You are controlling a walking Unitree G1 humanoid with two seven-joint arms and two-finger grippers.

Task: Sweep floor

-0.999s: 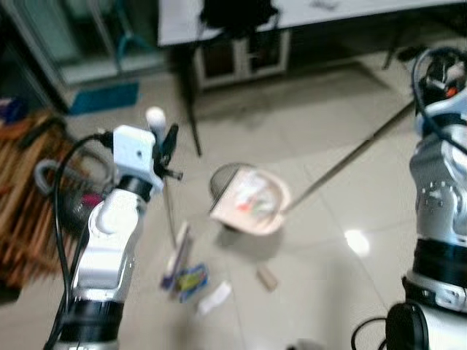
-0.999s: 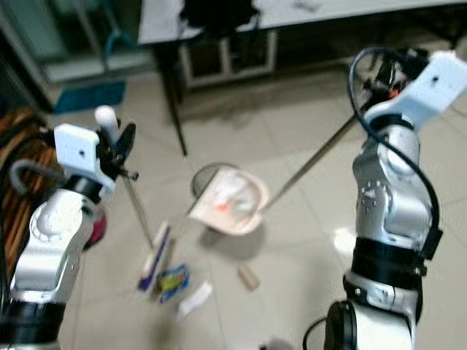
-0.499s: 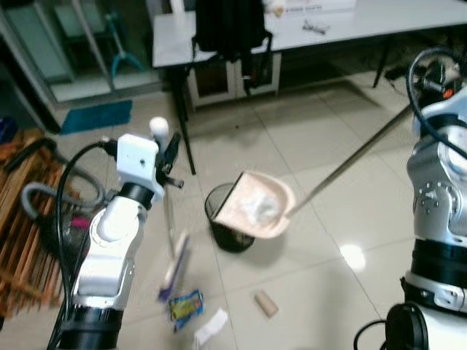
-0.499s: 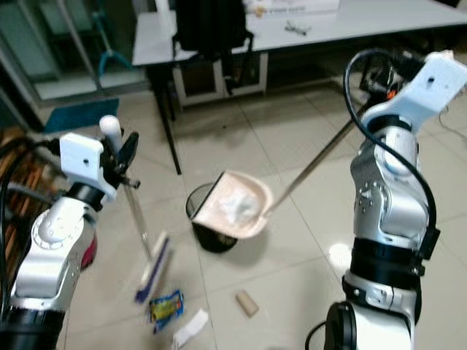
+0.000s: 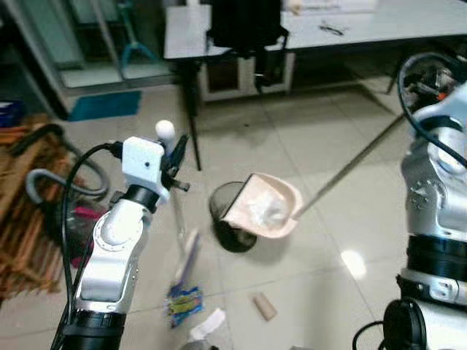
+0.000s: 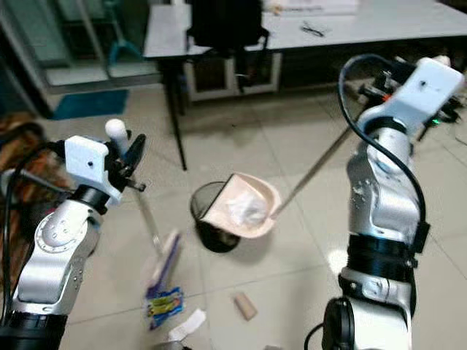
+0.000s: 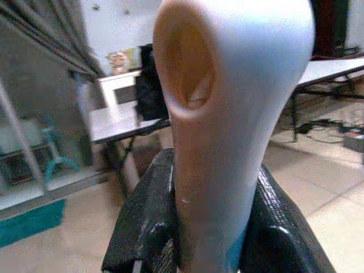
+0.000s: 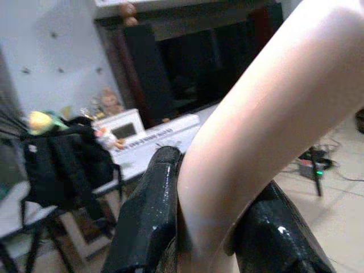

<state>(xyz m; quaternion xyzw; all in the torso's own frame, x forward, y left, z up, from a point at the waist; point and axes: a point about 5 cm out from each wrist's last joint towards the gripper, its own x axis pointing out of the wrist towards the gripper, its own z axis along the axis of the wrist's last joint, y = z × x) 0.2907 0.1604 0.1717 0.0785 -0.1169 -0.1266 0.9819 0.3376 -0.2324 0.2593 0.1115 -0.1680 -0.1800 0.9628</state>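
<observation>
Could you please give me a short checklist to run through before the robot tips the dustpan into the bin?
1. Right gripper clamped on the dustpan handle: ok, both fingers press against it.
2. Left gripper clamped on the broom handle: ok.
3. Dustpan over the black bin: ok, it hangs above the bin with its open edge toward the bin.
4. Load in the dustpan: ok, a pale clump lies in it.
5. Floor swept: not ok, a colourful wrapper, white paper and a small cardboard tube lie beside the broom head.
6. Bin upright: ok, though the dustpan covers part of it.
</observation>
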